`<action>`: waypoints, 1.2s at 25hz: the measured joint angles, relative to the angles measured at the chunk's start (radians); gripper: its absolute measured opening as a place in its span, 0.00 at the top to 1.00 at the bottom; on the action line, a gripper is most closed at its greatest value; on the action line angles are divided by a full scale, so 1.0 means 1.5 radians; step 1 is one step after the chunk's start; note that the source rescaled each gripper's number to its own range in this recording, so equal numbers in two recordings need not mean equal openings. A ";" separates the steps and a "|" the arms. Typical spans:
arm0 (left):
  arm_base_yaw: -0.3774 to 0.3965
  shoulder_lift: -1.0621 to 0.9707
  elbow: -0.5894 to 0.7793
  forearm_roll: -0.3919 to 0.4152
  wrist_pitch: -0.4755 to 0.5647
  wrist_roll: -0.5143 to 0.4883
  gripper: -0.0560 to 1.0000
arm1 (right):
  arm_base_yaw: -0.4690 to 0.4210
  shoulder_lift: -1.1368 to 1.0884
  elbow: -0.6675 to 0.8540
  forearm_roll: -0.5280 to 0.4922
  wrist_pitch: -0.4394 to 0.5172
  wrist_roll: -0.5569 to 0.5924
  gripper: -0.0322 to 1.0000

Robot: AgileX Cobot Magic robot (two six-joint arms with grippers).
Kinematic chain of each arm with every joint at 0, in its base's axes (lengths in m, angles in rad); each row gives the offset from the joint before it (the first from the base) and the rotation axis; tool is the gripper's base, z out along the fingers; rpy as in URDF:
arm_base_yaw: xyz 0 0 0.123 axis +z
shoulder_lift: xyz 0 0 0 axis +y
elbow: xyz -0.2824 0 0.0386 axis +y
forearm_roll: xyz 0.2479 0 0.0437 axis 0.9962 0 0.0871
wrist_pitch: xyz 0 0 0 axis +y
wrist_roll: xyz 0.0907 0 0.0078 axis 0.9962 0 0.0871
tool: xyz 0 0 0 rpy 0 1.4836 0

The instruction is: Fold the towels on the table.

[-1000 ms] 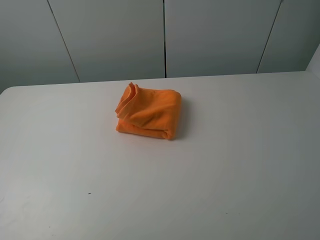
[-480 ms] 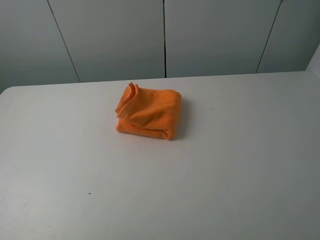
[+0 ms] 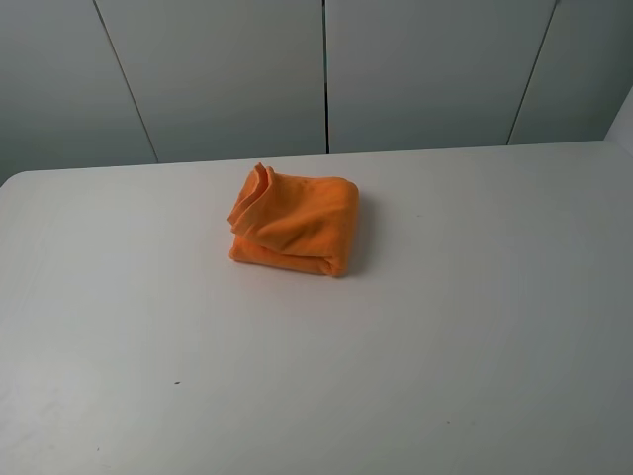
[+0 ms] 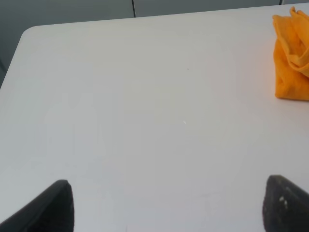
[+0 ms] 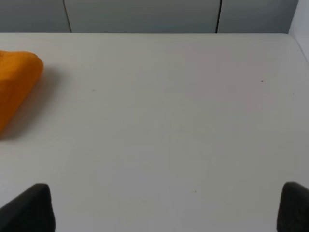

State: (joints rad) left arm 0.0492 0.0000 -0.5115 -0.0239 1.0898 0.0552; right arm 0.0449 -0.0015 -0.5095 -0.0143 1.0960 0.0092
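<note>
An orange towel (image 3: 295,222) lies folded into a thick bundle on the white table (image 3: 445,327), a little left of the middle and towards the far edge, with loose layered edges at its far left corner. In the left wrist view the towel (image 4: 291,60) shows at the picture's edge, well away from my left gripper (image 4: 166,205), whose dark fingertips (image 4: 53,205) stand wide apart with nothing between them. In the right wrist view the towel (image 5: 17,89) is likewise far from my right gripper (image 5: 166,208), open and empty. Neither arm appears in the high view.
Grey wall panels (image 3: 326,74) rise behind the table's far edge. The table's rounded far left corner (image 4: 29,34) shows in the left wrist view. Small dark specks (image 3: 177,382) mark the tabletop.
</note>
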 joint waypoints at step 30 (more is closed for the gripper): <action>0.000 0.000 0.000 -0.001 0.000 0.000 0.00 | 0.000 0.000 0.000 0.000 0.000 -0.001 0.00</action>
State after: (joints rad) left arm 0.0492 0.0000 -0.5115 -0.0257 1.0898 0.0552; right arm 0.0449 -0.0015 -0.5095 -0.0143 1.0960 0.0074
